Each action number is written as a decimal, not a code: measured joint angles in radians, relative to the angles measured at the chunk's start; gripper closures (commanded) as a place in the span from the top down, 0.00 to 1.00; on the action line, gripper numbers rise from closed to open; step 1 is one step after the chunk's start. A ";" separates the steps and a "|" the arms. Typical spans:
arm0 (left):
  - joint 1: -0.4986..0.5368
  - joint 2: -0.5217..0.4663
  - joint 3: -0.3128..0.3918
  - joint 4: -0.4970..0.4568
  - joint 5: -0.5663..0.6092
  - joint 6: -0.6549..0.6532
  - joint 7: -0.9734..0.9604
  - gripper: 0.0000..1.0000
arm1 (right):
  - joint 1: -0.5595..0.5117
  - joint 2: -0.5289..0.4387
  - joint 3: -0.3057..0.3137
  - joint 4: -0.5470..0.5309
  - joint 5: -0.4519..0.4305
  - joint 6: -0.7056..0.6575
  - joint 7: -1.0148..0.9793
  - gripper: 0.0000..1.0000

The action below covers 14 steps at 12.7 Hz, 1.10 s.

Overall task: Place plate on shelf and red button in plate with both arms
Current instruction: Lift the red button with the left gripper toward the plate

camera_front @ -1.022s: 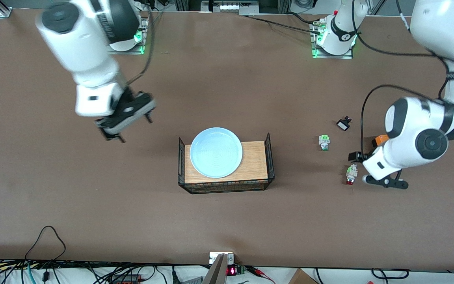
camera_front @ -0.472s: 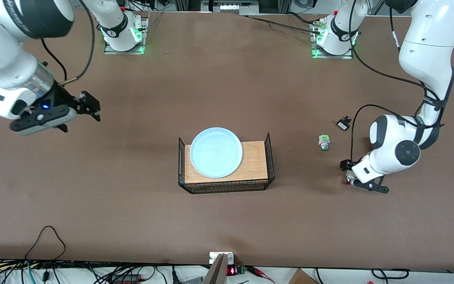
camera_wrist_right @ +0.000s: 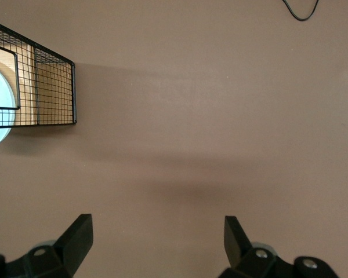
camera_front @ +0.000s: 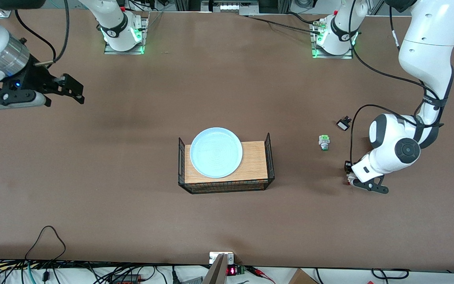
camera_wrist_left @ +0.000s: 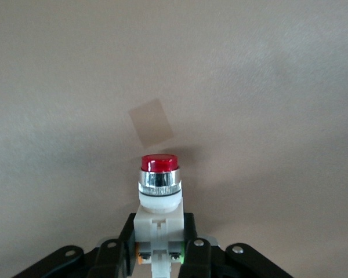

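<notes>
No legible writing. Red button (camera_wrist_left: 159, 191): on the table at the left arm's end, clamped in the left gripper (camera_wrist_left: 160, 255), long axis flat, cap pointing away from it. Plate (camera_front: 216, 152): in the basket (camera_front: 268, 157). Right gripper (camera_front: 73, 87): spread wide, empty.

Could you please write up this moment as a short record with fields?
plate: plate lies in the wire tray, mid-table
red button: red button on the table at the left arm's end, gripped by its whitish body
left claw: left claw shut on the red button
right claw: right claw open, in the air over bare table at the right arm's end
also there: green button, small black part
</notes>
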 measured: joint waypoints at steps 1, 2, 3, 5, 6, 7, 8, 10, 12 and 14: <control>0.000 -0.004 0.000 0.006 0.000 0.000 0.012 0.08 | -0.001 -0.006 -0.006 -0.006 0.000 -0.004 0.004 1.00; 0.000 -0.011 -0.001 0.010 0.000 -0.005 0.018 0.07 | -0.001 -0.008 -0.013 -0.012 0.001 -0.004 0.006 1.00; 0.000 -0.024 -0.004 0.016 0.000 -0.030 0.021 0.07 | -0.002 -0.008 -0.020 -0.018 0.001 -0.004 0.007 1.00; -0.006 -0.076 -0.025 0.058 0.000 -0.163 0.023 0.07 | -0.004 -0.008 -0.029 -0.025 0.001 -0.004 0.010 1.00; -0.012 -0.108 -0.049 0.104 0.000 -0.266 0.023 0.07 | -0.010 -0.008 -0.031 -0.026 0.001 -0.004 0.012 1.00; -0.019 -0.135 -0.084 0.165 0.000 -0.383 0.022 0.07 | -0.017 -0.011 -0.033 -0.026 0.001 -0.003 0.015 1.00; -0.025 -0.155 -0.128 0.234 -0.002 -0.500 0.021 0.07 | -0.021 -0.016 -0.036 -0.027 0.001 -0.002 0.022 1.00; -0.043 -0.176 -0.220 0.368 -0.004 -0.693 -0.031 0.07 | -0.024 -0.031 -0.041 -0.028 0.000 0.007 0.027 1.00; -0.074 -0.178 -0.312 0.455 -0.007 -0.800 -0.173 0.07 | -0.024 -0.048 -0.044 -0.036 -0.001 0.008 0.029 1.00; -0.121 -0.174 -0.405 0.495 -0.008 -0.813 -0.352 0.07 | -0.020 -0.056 -0.047 -0.046 -0.017 0.011 0.029 1.00</control>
